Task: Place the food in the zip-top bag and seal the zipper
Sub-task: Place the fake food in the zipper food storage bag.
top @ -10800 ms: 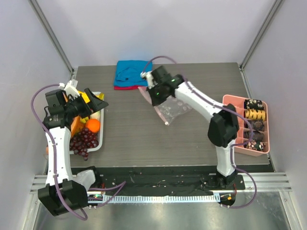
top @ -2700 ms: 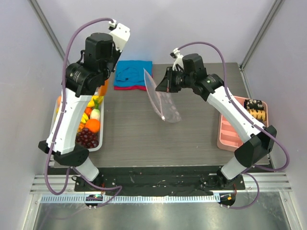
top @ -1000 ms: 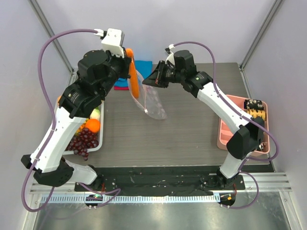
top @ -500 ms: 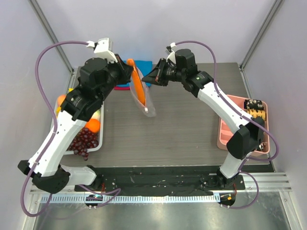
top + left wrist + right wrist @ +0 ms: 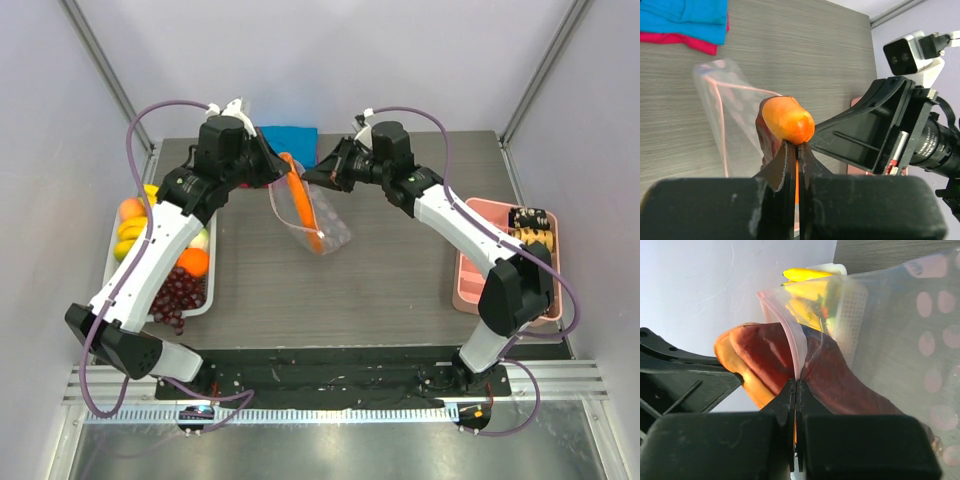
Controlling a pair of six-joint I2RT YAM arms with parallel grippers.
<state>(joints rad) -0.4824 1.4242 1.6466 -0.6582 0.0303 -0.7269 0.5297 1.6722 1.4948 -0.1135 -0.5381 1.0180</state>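
Note:
The clear dotted zip-top bag [image 5: 325, 225] hangs open-mouthed over the table's middle. My right gripper [image 5: 322, 172] is shut on the bag's pink zipper strip [image 5: 794, 347] and holds the mouth up. My left gripper [image 5: 278, 168] is shut on the top end of a long orange carrot [image 5: 300, 200]. The carrot's lower part reaches down inside the bag. In the left wrist view the carrot [image 5: 788, 120] sits just above the closed fingertips. More food lies in the white tray [image 5: 112, 275] at the left: an orange [image 5: 193, 261], purple grapes [image 5: 176, 293] and yellow pieces [image 5: 130, 232].
A folded blue-and-red cloth [image 5: 291, 136] lies at the back behind the two grippers. A pink compartment tray [image 5: 485, 262] with dark brown pieces stands at the right edge. Both arms arch high over the table and meet above the bag.
The left arm has come down and forward, lowering the carrot into the bag's mouth. The bag has spread wider. The right gripper has kept its hold on the bag's edge.

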